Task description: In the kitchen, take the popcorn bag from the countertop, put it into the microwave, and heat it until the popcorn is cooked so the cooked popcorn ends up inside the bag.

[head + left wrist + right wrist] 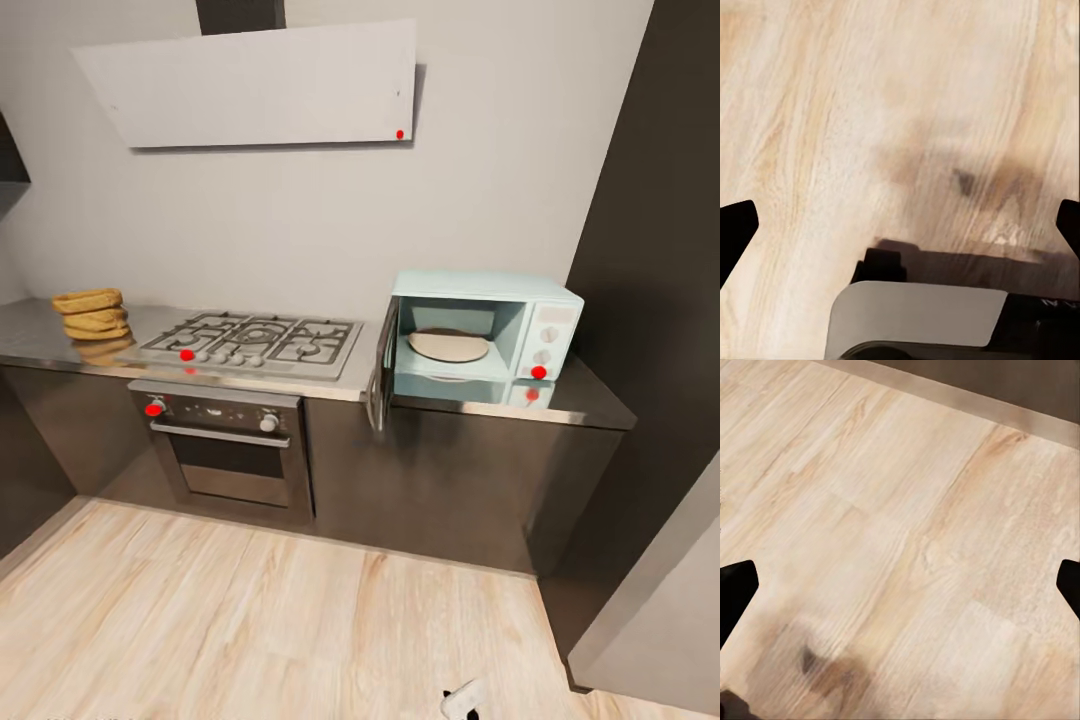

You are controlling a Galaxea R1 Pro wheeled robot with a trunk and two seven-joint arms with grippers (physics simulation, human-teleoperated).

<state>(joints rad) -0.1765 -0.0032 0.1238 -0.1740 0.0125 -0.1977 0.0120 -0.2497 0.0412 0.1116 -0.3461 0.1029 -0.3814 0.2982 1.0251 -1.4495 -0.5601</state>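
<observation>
At the desk's point(60, 345) far left sits the popcorn bag point(92, 313), well apart from the open microwave point(480, 335). Drive closer first, then reach. Left claw point(900, 225) and right claw point(900, 585) both spread wide, holding nothing, over wood floor point(250, 620).

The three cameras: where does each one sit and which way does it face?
Head view: high on the robot, facing the countertop, the popcorn bag and the open microwave.
Left wrist view: on the left arm, facing down at the wooden floor; left claw fingertips at the edges.
Right wrist view: same, right claw.
All share the floor.
</observation>
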